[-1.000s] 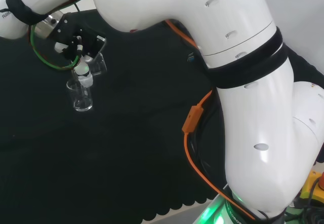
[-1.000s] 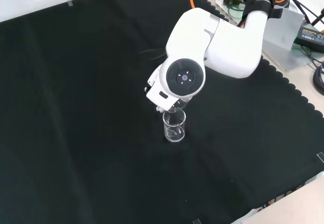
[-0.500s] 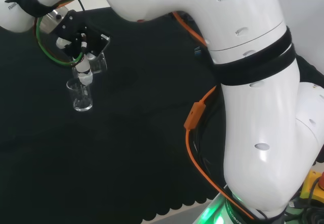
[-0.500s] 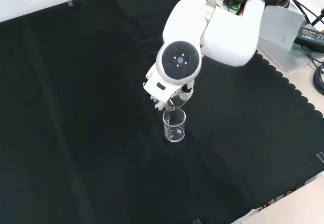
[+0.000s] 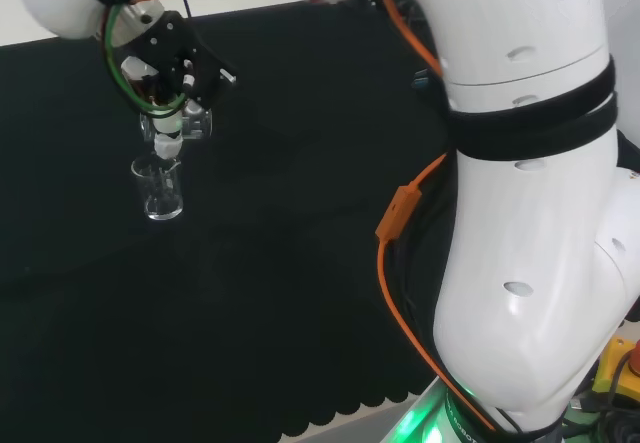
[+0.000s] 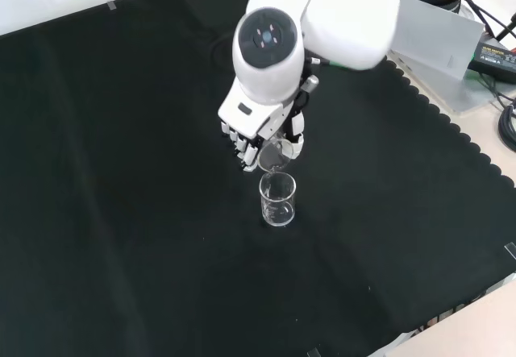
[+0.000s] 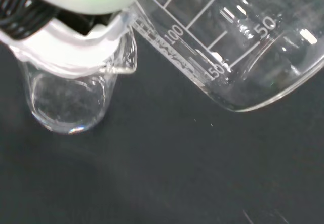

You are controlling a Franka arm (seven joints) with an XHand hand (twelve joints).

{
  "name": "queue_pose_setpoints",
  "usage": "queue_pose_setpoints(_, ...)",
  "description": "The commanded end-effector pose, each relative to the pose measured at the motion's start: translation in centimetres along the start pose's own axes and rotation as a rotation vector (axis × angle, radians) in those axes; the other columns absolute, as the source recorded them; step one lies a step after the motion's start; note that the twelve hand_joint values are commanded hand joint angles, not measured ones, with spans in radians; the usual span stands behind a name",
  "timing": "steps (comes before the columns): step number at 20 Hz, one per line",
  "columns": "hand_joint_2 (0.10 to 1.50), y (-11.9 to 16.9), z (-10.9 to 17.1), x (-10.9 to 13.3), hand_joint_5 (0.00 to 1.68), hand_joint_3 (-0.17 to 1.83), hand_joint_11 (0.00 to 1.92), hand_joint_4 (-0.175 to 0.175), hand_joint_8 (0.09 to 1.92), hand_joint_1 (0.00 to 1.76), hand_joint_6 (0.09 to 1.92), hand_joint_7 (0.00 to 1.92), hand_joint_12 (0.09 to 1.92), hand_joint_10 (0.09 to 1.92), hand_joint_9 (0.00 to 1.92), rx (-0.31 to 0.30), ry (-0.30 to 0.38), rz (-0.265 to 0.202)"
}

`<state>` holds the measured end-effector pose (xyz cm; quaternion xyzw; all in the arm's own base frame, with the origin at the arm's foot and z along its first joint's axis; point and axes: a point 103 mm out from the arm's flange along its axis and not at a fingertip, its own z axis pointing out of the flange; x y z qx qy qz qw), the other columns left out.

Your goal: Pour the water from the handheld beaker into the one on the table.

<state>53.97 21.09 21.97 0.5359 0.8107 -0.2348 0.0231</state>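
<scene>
Hand (image 6: 270,135) curled round tilted glass beaker (image 6: 275,155) — spout just above table beaker (image 6: 277,200), mid-cloth. Keep spout centred over rim, tilt slowly — avoid touching the glass below.

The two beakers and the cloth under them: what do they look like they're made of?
The handheld beaker looks like clear glass, possibly plastic: transparent wall, glossy highlights, white printed graduation marks. The beaker on the table is equally clear and shiny, with a pouring lip; glass or plastic can't be settled. The cloth is matte black fabric with a scalloped edge. The hand has hard white and black parts, likely plastic.
</scene>
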Motion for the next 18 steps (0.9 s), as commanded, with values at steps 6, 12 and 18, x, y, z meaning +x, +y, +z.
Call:
queue_pose_setpoints(6, 0.65, -0.2, 1.5, -3.5, 1.33, 0.63, 1.42, 0.034, 0.09, 1.17, 0.56, 1.85, 0.72, 0.09, 1.72, -0.189, 0.279, -0.026)
queue_pose_setpoints(12, 0.65, -0.2, 2.6, -5.1, 1.33, 0.64, 1.42, 0.033, 0.09, 1.17, 0.57, 1.85, 0.72, 0.09, 1.72, -0.278, 0.39, -0.037)
queue_pose_setpoints(18, 0.65, -0.2, 4.3, -6.7, 1.33, 0.64, 1.42, 0.031, 0.09, 1.17, 0.57, 1.85, 0.71, 0.09, 1.72, -0.338, 0.491, -0.025)
